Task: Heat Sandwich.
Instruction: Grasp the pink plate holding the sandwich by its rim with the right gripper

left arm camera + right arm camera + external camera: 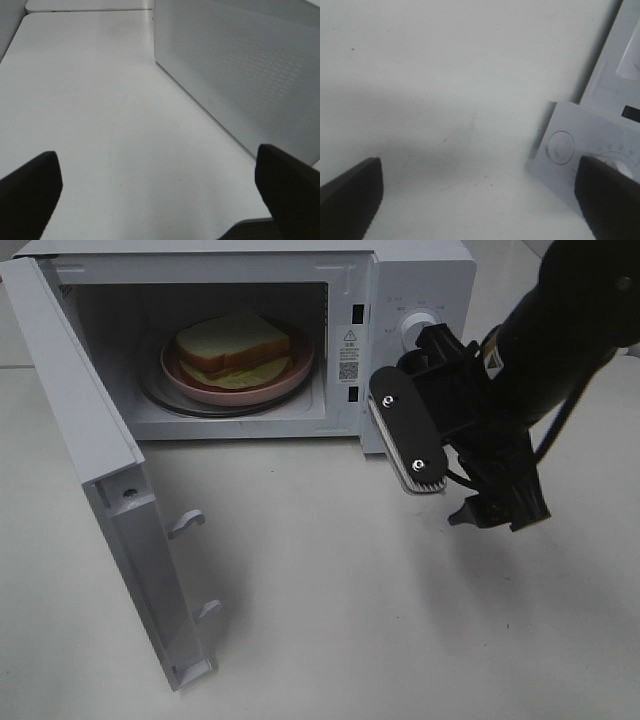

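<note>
The sandwich (233,341), white bread with a pale green layer, lies on a round pink plate (190,385) on the turntable inside the open microwave (420,280). My right gripper (447,498) hangs in front of the microwave's control panel, to the right of the opening, with its jaws apart and nothing between them. In the right wrist view the right gripper (479,164) is open over bare table, with the panel's knob (615,165) beside one finger. My left gripper (157,157) is open and empty over the table; it is out of the exterior high view.
The microwave door (90,420) stands swung out to the left, reaching toward the front of the white table (380,620). A white perforated panel (250,65) rises close beside my left gripper. A cable (560,420) loops off the right arm.
</note>
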`<act>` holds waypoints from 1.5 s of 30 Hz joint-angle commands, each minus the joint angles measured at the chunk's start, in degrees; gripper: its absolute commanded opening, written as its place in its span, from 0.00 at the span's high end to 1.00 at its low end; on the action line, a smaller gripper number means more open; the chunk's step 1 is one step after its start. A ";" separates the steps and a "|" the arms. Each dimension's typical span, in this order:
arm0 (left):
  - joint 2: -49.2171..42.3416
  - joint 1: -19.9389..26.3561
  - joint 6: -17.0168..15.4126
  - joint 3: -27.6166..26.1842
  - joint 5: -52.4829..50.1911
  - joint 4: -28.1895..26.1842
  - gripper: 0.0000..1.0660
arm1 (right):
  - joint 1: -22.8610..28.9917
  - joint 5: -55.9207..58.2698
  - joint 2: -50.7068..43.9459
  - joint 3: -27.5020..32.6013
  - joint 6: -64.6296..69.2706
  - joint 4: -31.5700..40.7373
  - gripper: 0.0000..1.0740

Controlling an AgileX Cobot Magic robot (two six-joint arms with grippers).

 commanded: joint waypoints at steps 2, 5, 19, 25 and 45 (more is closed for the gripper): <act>-0.29 0.06 -0.11 0.00 -0.29 -0.46 0.09 | 0.11 -1.26 3.61 -4.35 0.46 -0.34 0.12; -0.29 0.06 -0.11 0.00 -0.29 -0.46 0.09 | 0.17 -2.35 5.79 -6.82 0.00 -0.34 0.13; -0.29 0.06 -0.11 0.00 -0.29 -0.46 0.09 | 1.09 -6.36 14.78 -16.67 -2.52 -0.29 0.15; -0.29 0.06 -0.11 0.00 -0.29 -0.46 0.09 | 1.55 -7.51 19.02 -20.80 -2.86 -0.23 0.16; -0.29 0.06 -0.11 0.00 -0.29 -0.46 0.09 | 2.81 -9.34 34.49 -38.22 -3.67 0.40 0.19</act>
